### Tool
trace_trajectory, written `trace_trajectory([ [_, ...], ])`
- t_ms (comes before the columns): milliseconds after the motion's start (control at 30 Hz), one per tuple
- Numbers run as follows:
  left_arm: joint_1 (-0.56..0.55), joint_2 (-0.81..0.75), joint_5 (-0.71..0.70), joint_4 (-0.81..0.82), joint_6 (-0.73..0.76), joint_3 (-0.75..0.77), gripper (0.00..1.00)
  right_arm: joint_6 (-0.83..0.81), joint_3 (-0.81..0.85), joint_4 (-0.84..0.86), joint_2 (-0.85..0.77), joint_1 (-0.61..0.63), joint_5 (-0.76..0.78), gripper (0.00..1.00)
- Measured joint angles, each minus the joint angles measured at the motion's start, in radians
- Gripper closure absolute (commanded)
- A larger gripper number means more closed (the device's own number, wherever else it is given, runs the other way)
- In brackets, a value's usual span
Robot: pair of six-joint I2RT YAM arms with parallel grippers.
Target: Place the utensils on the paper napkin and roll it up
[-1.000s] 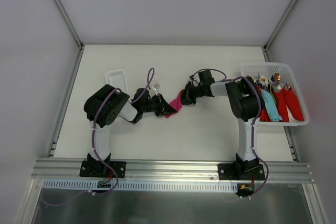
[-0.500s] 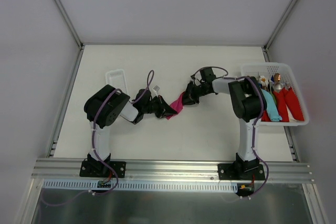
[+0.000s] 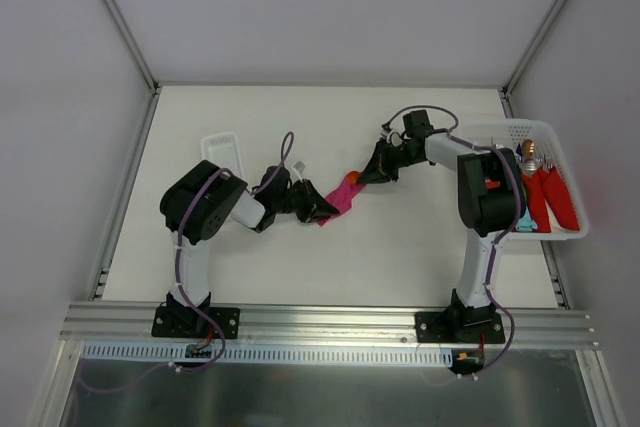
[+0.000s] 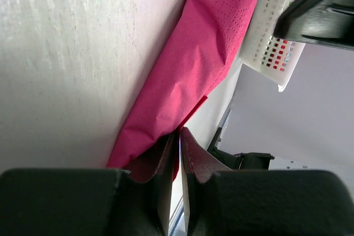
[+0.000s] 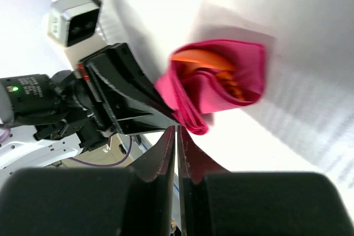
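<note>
One white basket (image 3: 516,130) at the 3 o'clock edge of the table (image 3: 300,267) holds red-wrapped bundles (image 3: 557,197) of metal cutlery. A small white tray (image 3: 218,143) lies towards 10 o'clock. Near the table's centre, the magenta napkin (image 3: 346,191) is rolled into a loose tube, with the orange plastic utensils (image 5: 202,59) showing inside its open end. The left gripper (image 4: 178,134) is at the roll's 8 o'clock end, its fingers closed to a thin slit, apparently pinching a fold of the paper. The right gripper (image 5: 177,131) is at the 2 o'clock end, its fingers nearly together, holding nothing, with the tips just beside the napkin's edge.
</note>
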Motion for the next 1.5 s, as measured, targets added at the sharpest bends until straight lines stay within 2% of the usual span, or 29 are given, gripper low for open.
trace_trajectory([
  [200,0.000,0.002,0.001,-0.020,0.000,0.017,0.84,0.040,0.045,0.038,-0.016,0.044,-0.013,0.87],
  [500,0.000,0.003,0.022,0.005,0.003,0.023,0.59,0.080,0.086,0.071,-0.011,0.153,0.002,0.83],
  [667,0.000,0.003,0.030,0.031,0.004,0.023,0.52,0.068,0.105,0.062,0.031,0.175,0.037,0.86],
  [1100,0.000,0.011,0.043,0.065,-0.006,0.021,0.51,-0.040,0.119,-0.051,0.117,0.173,0.111,0.88],
  [1333,0.011,0.040,0.056,0.140,-0.043,0.008,0.52,-0.039,0.147,-0.072,0.149,0.149,0.056,0.81],
  [1500,0.013,0.048,0.061,0.162,-0.057,0.005,0.54,0.007,0.147,-0.036,0.150,0.082,-0.003,0.81],
])
